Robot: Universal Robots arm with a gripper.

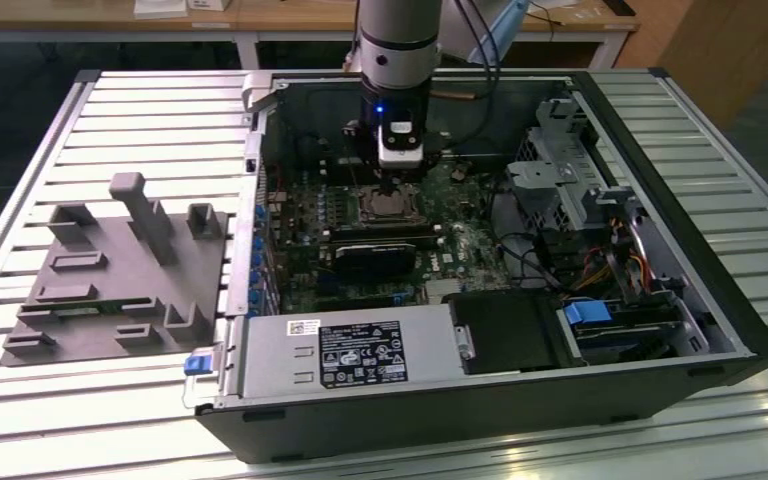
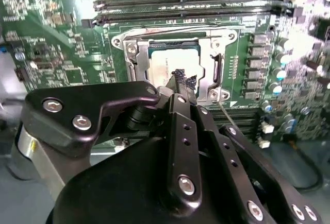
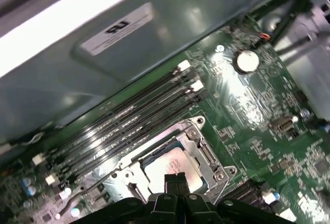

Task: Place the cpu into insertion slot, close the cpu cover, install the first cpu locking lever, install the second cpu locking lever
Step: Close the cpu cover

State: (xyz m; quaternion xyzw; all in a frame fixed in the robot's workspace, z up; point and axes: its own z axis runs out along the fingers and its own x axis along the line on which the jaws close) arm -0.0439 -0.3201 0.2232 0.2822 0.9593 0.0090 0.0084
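So, the fingers (image 2: 181, 94) are pinched right together with nothing between them, as far as we can see in both wrist views. Their tips sit right over the cpu (image 2: 166, 62), either touching its metal top or just above it; we honestly can't tell which.

The cpu is lying flat down in the insertion slot (image 2: 174, 32), dull silver top facing up. Round it there's a flat silvery plate with a square window. To us that looks like the cpu cover (image 2: 136, 65) lying down over the slot, but we wouldn't swear to it. A thin wire lever (image 3: 98, 186) runs along the board just beside the slot, and we can't make out whether it's hooked in.

Going outward, long black memory slots (image 2: 180, 0) run just beside the slot on the green motherboard (image 3: 258, 110). A round coin cell (image 3: 247, 61) sits further off on the same board.

In the exterior view the arm (image 1: 398, 40) comes straight down into the open computer case (image 1: 491, 420), ending over the slot. The power supply (image 1: 344, 358) fills the near end of the case. A grey fixture block (image 1: 117, 270) sits on the slatted worktop (image 1: 157, 110), to the exterior view's left of the case and well apart from the arm.
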